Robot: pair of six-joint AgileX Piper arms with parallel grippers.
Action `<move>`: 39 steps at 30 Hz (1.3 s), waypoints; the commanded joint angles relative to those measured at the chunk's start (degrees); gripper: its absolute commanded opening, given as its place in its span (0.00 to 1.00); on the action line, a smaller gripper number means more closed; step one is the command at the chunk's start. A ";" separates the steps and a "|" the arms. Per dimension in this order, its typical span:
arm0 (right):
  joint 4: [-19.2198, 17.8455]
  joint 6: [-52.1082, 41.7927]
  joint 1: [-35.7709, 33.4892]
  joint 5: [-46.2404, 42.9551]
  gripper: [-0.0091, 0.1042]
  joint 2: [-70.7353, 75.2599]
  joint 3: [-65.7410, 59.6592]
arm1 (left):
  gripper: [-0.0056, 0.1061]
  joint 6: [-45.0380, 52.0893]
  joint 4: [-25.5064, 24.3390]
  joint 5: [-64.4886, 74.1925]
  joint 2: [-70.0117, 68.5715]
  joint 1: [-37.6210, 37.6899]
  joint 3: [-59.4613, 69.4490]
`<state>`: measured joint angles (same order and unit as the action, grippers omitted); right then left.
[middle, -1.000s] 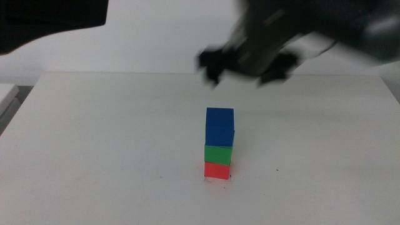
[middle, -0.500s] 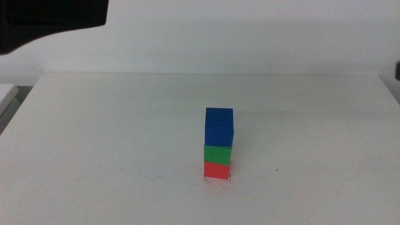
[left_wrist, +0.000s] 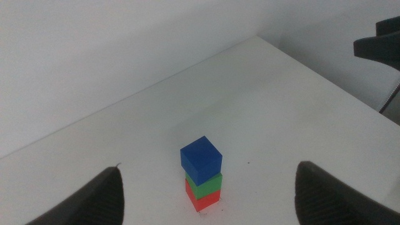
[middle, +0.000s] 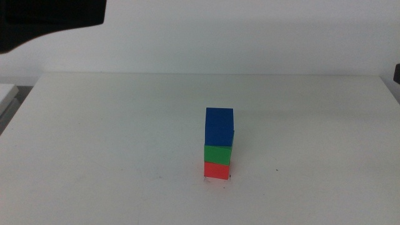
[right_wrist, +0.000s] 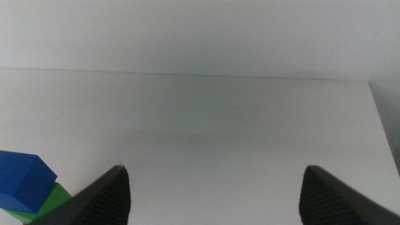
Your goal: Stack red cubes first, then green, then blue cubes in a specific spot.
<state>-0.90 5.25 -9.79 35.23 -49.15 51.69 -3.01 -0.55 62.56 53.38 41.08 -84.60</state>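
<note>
On the table point(middle: 112, 137), the middle view shows a three-cube stack: red cube point(middle: 216, 170) lowest, green cube point(middle: 217, 154) on it, blue cube point(middle: 219, 127) on top, over tiny dark specks; both grippers show only in part. From the left wrist, the left gripper point(left_wrist: 206, 190) has jaws wide apart, the stack between them, untouched. From the right wrist, the right gripper point(right_wrist: 212, 190) also stands spread, the stack beside one jaw, red cube hidden.

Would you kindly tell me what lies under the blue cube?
The green cube sits directly under the blue cube, with the red cube lowest. The marked spot beneath is covered.
</note>
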 commanded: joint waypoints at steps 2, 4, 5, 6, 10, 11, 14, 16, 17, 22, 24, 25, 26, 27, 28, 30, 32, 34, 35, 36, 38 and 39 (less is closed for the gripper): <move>-0.12 -0.61 0.39 -0.71 0.90 0.24 -0.27 | 0.89 0.03 -0.06 -0.98 -0.06 -0.09 0.11; -0.12 -0.61 0.39 -0.71 0.90 0.24 -0.27 | 0.89 0.03 -2.25 -2.57 -0.26 -0.09 2.47; -0.12 -0.61 0.39 -0.71 0.90 0.24 -0.27 | 0.89 0.03 -2.66 -4.42 -0.82 -0.14 4.15; -0.12 -0.63 0.39 -0.50 0.90 0.24 -0.27 | 0.89 0.03 -2.83 -6.69 -1.44 -0.37 5.92; -0.12 -0.63 0.39 -0.53 0.90 2.17 -0.27 | 0.89 0.03 -2.30 -24.15 -5.24 -3.44 18.83; 0.16 -0.63 0.39 -0.53 0.90 3.01 -0.27 | 0.89 0.03 -1.75 -29.58 -6.41 -4.82 23.31; 0.25 -0.63 0.48 -3.04 0.90 5.89 -2.47 | 0.89 0.03 -0.96 -40.76 -11.05 -9.88 36.51; 0.25 -0.63 0.73 -7.98 0.90 8.36 -6.42 | 0.89 0.03 -0.96 -43.16 -14.95 -13.78 45.35; 0.25 -0.63 0.73 -11.14 0.90 9.83 -9.18 | 0.89 0.03 -0.96 -43.27 -17.40 -16.04 49.36; 0.28 -0.63 1.51 -21.35 0.90 17.00 -22.21 | 0.89 0.03 -0.51 -43.17 -29.90 -25.69 63.07; 0.28 -0.63 2.38 -23.47 0.90 19.90 -26.98 | 0.89 0.03 -0.24 -43.17 -34.89 -28.23 66.92; 0.28 -0.63 3.16 -24.75 0.90 21.60 -29.59 | 0.89 0.03 0.20 -43.17 -37.62 -29.49 68.65; 0.42 -0.63 4.24 -26.11 0.90 23.44 -32.17 | 0.89 0.03 0.55 -43.56 -40.17 -30.66 70.36; 0.90 -0.63 5.26 -27.15 0.90 25.08 -34.16 | 0.89 0.03 1.07 -44.12 -42.08 -31.55 71.69; 1.63 -0.63 6.65 -27.91 0.90 27.22 -36.46 | 0.89 0.03 1.74 -44.39 -44.24 -32.61 73.24; 1.58 -0.63 9.24 -27.73 0.90 31.15 -40.46 | 0.89 0.03 2.01 -45.90 -48.07 -34.57 76.03; 0.41 -0.63 10.91 -27.52 0.90 35.26 -44.38 | 0.89 0.03 2.01 -48.21 -51.37 -36.36 78.98; -0.81 -0.63 11.40 -27.52 0.90 39.26 -47.75 | 0.89 0.03 2.78 -50.30 -53.38 -37.60 81.64; -0.79 -0.63 11.40 -27.52 0.90 41.19 -49.46 | 0.89 0.03 3.63 -50.99 -53.38 -38.12 82.64; -0.79 -0.63 11.40 -27.52 0.90 42.62 -50.69 | 0.89 0.03 4.27 -51.61 -53.38 -38.34 83.31; -1.06 -0.63 11.40 -27.52 0.90 45.73 -51.69 | 0.89 0.03 4.93 -54.08 -53.38 -38.77 84.60; -1.06 -0.63 11.44 -26.42 0.90 46.94 -51.69 | 0.89 0.03 4.93 -55.50 -53.38 -38.77 84.60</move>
<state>-1.08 5.25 1.16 9.38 -4.03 0.40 -2.90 3.31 10.50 0.30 2.47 -0.42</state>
